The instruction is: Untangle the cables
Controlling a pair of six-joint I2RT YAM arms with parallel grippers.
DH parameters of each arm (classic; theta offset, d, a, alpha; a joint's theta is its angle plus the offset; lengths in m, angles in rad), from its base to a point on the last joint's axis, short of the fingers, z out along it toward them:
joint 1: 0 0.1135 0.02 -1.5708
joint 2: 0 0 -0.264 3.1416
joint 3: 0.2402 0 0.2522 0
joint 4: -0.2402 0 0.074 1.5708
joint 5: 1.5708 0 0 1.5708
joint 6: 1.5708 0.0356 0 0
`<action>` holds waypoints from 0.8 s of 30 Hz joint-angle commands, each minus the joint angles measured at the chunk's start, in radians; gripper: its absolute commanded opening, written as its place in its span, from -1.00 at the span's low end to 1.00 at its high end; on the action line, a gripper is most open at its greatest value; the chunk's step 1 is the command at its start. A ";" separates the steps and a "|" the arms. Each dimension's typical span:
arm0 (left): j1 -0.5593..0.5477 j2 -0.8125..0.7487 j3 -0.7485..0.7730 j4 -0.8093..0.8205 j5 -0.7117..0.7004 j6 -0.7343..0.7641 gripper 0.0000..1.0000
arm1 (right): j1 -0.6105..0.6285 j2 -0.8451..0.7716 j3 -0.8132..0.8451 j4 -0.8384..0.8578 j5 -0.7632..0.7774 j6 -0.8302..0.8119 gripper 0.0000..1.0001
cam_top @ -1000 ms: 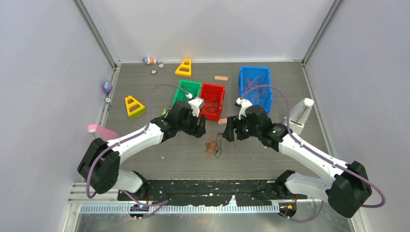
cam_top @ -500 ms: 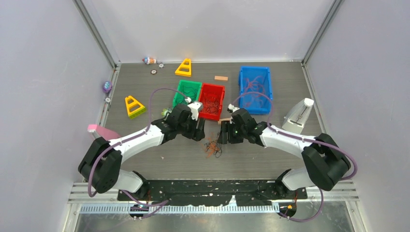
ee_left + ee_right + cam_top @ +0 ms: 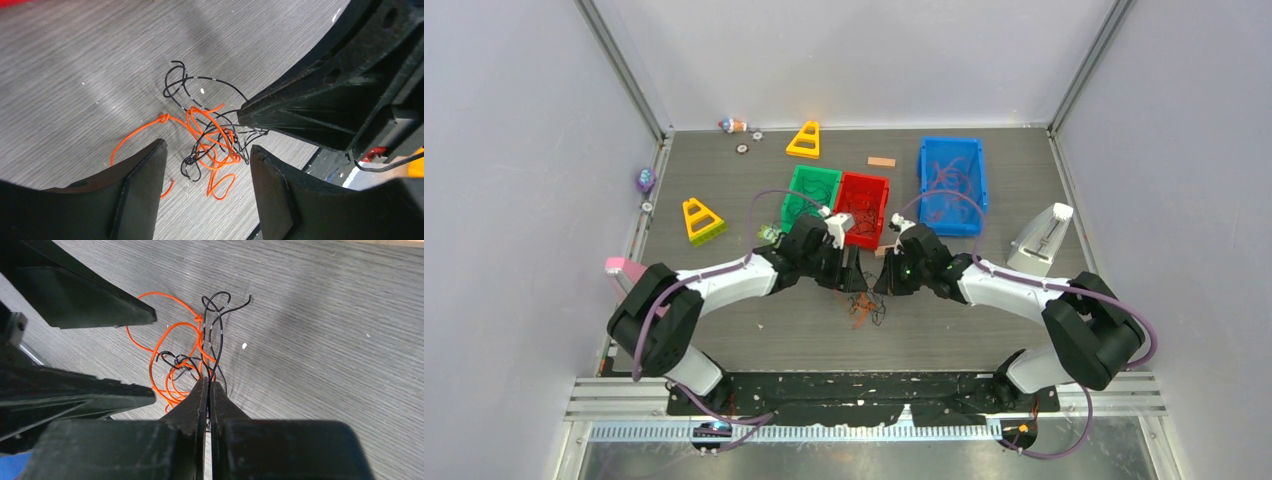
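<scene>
Right claw (image 3: 206, 384) clamped shut on strands of the cables (image 3: 210, 131); left claw (image 3: 207, 148) open, straddling the same tangle.

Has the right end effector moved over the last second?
Yes. Seen from above, the right end effector has shifted left, away from the blue bin, onto the cables, and closed on them.
</scene>
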 commanded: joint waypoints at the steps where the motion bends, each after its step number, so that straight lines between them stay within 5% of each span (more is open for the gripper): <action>1: -0.004 0.046 0.042 0.095 0.071 -0.060 0.19 | 0.008 -0.016 -0.002 0.049 -0.004 0.010 -0.89; 4: -0.009 0.080 0.055 0.103 0.076 -0.069 -0.02 | 0.007 -0.020 -0.003 0.053 -0.002 0.011 -0.89; 7: -0.009 0.102 0.064 0.106 0.074 -0.076 -0.89 | 0.008 -0.023 -0.005 0.049 0.009 0.011 -0.89; 8: -0.007 0.098 0.061 0.102 0.049 -0.077 -1.00 | 0.008 -0.032 -0.007 0.045 0.028 0.013 -0.89; 17: 0.181 -0.140 -0.116 0.091 -0.084 -0.074 -1.00 | -0.012 -0.197 -0.019 -0.152 0.422 0.043 -0.89; 24: 0.368 -0.424 -0.240 -0.044 -0.246 -0.028 -1.00 | -0.136 -0.362 -0.066 -0.280 0.564 0.041 -0.90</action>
